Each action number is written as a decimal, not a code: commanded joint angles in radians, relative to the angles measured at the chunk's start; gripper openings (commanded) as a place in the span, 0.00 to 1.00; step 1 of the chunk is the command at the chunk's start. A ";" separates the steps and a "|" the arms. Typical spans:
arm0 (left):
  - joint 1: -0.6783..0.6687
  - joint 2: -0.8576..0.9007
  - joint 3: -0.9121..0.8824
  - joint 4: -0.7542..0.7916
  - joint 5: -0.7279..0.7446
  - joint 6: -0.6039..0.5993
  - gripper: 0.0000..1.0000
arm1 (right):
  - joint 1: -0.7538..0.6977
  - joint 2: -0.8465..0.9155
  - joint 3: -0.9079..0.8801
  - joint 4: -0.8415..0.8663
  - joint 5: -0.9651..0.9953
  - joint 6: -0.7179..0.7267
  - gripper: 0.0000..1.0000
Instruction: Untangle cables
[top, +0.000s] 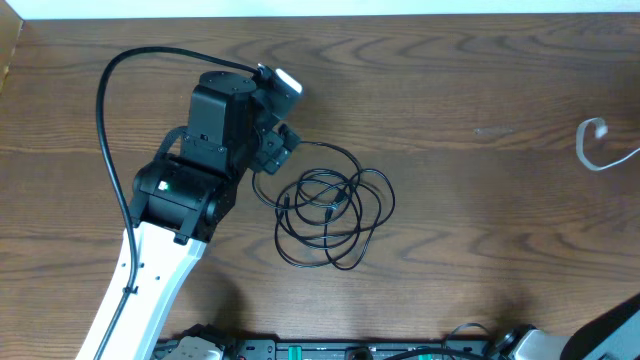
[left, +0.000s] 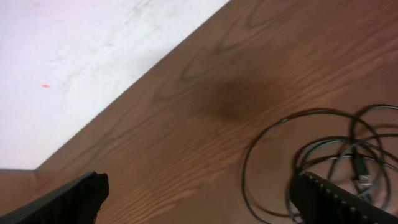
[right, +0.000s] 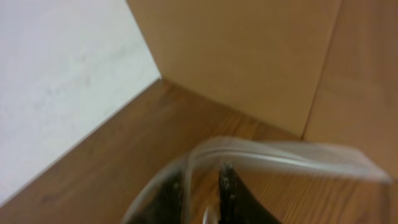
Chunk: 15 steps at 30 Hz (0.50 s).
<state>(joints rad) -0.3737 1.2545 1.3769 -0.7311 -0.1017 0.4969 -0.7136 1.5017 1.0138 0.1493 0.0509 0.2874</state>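
Observation:
A thin black cable (top: 330, 205) lies in a loose tangle of loops on the wooden table, with small plug ends inside the coil. My left gripper (top: 272, 152) hovers at the coil's upper left edge. In the left wrist view its fingers (left: 205, 199) are wide open and empty, and the coil (left: 323, 134) lies by the right finger. A white cable (top: 597, 148) curls at the far right edge of the table. In the right wrist view my right gripper (right: 202, 180) is closed, with the blurred white cable (right: 280, 152) running between its fingers.
The table's far edge borders a white floor (left: 74, 62). In the right wrist view a tan wooden wall (right: 249, 56) stands at the table's corner. Part of the right arm (top: 612, 335) shows at the bottom right of the overhead view.

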 joint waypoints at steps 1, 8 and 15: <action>0.004 -0.008 0.010 -0.007 0.069 -0.012 0.98 | -0.058 0.078 0.034 -0.001 -0.173 0.088 0.20; 0.004 -0.006 0.008 -0.029 0.069 -0.012 0.98 | -0.134 0.254 0.126 -0.129 -0.253 0.120 0.25; 0.004 -0.006 0.008 -0.031 0.069 -0.012 0.98 | -0.108 0.293 0.135 -0.159 -0.394 0.071 0.99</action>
<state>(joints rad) -0.3737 1.2545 1.3769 -0.7593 -0.0498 0.4965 -0.8429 1.7973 1.1194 -0.0196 -0.2390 0.3790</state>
